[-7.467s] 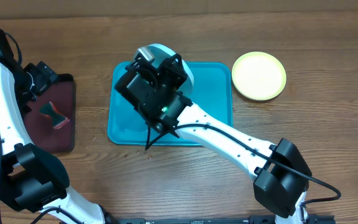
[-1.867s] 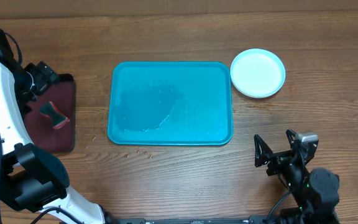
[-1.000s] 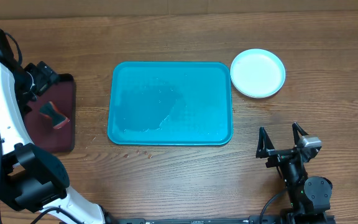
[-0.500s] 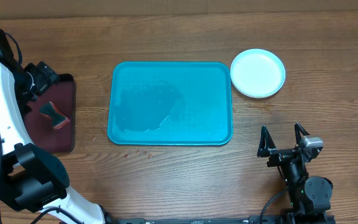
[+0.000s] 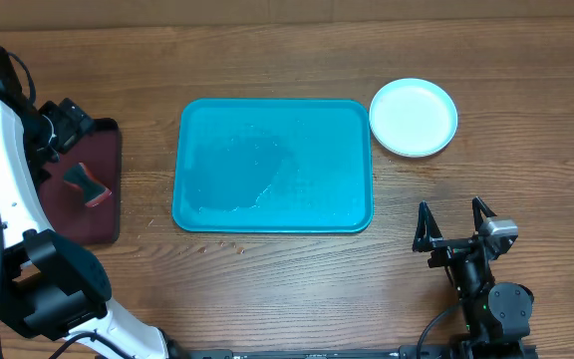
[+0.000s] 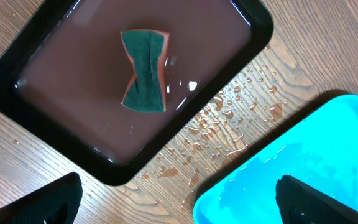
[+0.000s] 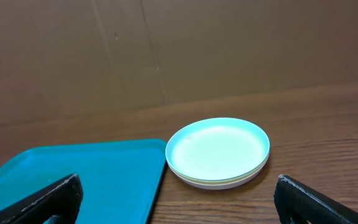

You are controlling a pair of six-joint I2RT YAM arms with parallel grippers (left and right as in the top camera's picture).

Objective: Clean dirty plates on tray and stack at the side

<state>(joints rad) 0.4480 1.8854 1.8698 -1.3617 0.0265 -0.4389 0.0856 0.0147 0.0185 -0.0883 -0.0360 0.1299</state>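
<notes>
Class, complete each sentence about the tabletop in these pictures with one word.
1. The plates sit in one ____ on the table, to the right of the bare turquoise tray.
2. The green sponge lies in the maroon tray, which has a ____ rim.
3. The left pincer and the right pincer both hold nothing, and their jaws are ____.

Missing words: stack; black; open
</notes>
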